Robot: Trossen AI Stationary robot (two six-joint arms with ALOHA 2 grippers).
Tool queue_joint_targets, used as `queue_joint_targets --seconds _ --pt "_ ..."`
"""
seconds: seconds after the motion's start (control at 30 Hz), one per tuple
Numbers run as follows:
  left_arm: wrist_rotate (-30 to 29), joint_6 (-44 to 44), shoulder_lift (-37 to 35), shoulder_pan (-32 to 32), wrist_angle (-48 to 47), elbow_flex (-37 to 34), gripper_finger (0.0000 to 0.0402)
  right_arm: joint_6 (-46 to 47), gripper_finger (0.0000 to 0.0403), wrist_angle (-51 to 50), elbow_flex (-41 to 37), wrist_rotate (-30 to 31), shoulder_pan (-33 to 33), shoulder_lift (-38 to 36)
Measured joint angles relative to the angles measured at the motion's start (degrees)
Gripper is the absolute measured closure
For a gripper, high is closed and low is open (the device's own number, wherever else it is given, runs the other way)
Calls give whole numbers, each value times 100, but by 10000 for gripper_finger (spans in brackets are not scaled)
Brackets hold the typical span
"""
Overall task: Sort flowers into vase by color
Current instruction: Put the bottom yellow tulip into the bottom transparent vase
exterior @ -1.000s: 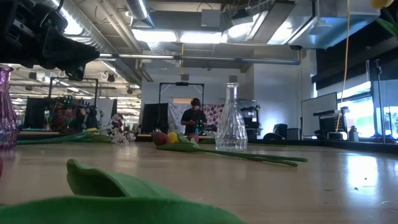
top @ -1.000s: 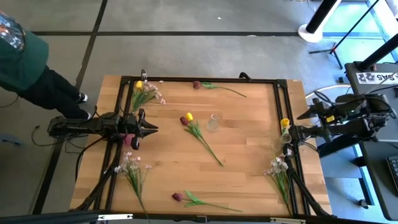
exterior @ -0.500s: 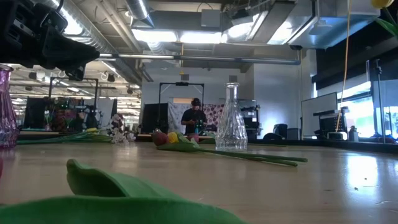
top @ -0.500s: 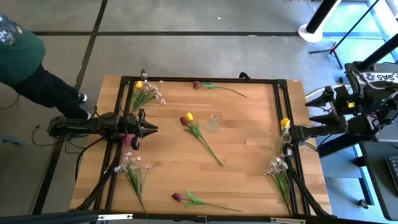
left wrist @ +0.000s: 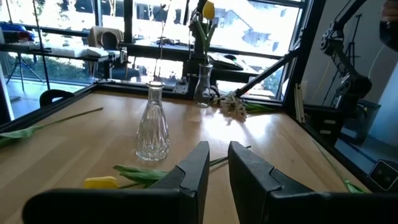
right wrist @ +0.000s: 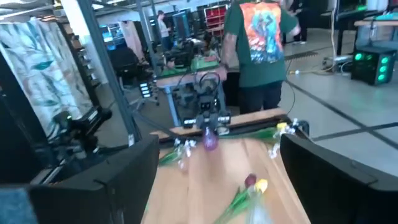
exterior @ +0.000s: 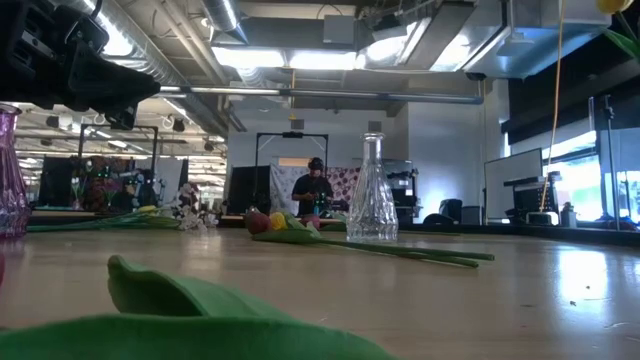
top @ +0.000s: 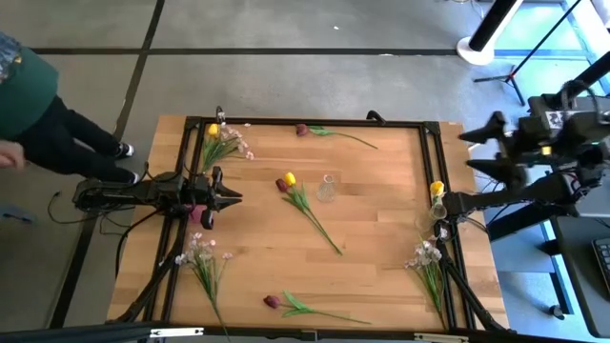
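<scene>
My left gripper (top: pixel 234 197) hangs shut over the table's left part, beside a pink vase (top: pixel 197 214); in its wrist view only a thin slit shows between the fingers (left wrist: pixel 218 163). My right gripper (right wrist: pixel 219 149) is wide open and raised off the table's right edge (top: pixel 477 148). A clear vase (top: pixel 326 188) stands mid-table, with a yellow and a maroon tulip (top: pixel 288 180) lying beside it. A second clear vase (top: pixel 437 207) at the right edge holds one yellow tulip (left wrist: pixel 208 9). More tulips and blossom sprigs lie flat on the table.
A yellow tulip with a sprig (top: pixel 221 143) lies far left and a maroon tulip (top: pixel 303 130) at the far edge. Sprigs lie near left (top: pixel 198 255) and near right (top: pixel 426 255), and a maroon tulip (top: pixel 274 302) near the front. A person (top: pixel 29 105) stands off the left side.
My right arm has swung up and toward the far side, away from the vase at the right edge, with its gripper staying off the table. The person at the left has shifted a little. The flowers, the vases and my left arm have kept still.
</scene>
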Motion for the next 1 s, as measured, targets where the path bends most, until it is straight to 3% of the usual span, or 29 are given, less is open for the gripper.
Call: queue_joint_targets --seconds 0.17,0.37,0.5,0.8,0.9,1.0 --pt "0 -2 -4 2 2 0 344 -87 70 560 -293 227 0 625" --pt "-1 -2 -4 2 2 0 344 110 70 53 -301 896 0 1209" --pt "-1 -2 -4 2 2 0 344 703 70 -591 -332 1506 0 1267" --pt "0 -2 -4 2 2 0 344 2506 70 -526 -941 2583 0 1273" --pt "0 -2 -4 1 2 0 344 3079 70 -383 -1027 2618 0 1375" --pt "-2 -1 -4 2 1 0 344 3082 70 -162 -1029 2506 0 1480"
